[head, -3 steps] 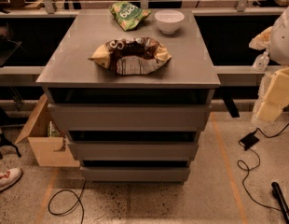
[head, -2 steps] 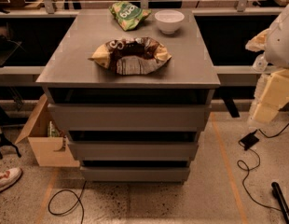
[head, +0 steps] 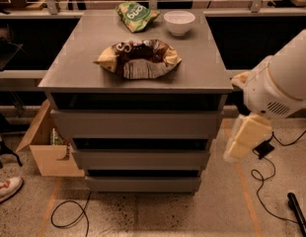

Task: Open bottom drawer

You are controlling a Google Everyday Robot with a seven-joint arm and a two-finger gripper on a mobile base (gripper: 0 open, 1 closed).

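The grey cabinet has three flat, handleless drawer fronts. The bottom drawer (head: 143, 183) is the lowest and narrowest front, just above the floor, and it looks closed. The middle front (head: 141, 159) and the top front (head: 137, 124) are above it, both closed. My arm's white body is at the right of the cabinet. The cream-coloured gripper (head: 246, 138) hangs from it beside the cabinet's right edge, about level with the top drawer and apart from the fronts.
On the cabinet top lie a crumpled brown chip bag (head: 139, 58), a green bag (head: 135, 15) and a white bowl (head: 179, 22). An open cardboard box (head: 47, 147) stands at the left. Cables (head: 69, 214) lie on the floor, and a shoe (head: 6, 189) is at far left.
My arm and gripper have moved left and down, closer to the cabinet's right side. The drawers and the things on top have not moved.
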